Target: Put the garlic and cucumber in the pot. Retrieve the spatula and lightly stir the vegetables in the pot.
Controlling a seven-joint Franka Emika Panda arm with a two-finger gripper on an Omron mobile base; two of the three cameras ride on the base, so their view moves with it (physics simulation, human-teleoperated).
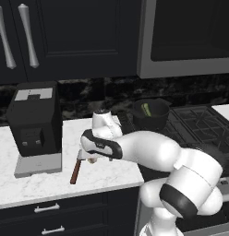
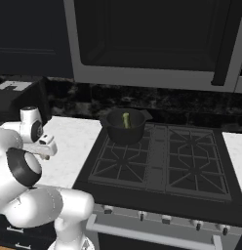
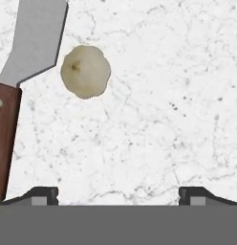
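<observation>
Claw (image 3: 118, 195) open above counter; garlic (image 3: 85, 72) off-centre.

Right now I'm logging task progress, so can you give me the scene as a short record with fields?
cucumber: inside the pot, leaning up
pot: on the stove's back left burner
garlic: on the white marble counter, beside the spatula blade, not in the pot
spatula: flat on the counter, untouched
gripper: open, empty, hanging above the counter near the garlic
done: cucumber placed
left: garlic, stirring
</observation>
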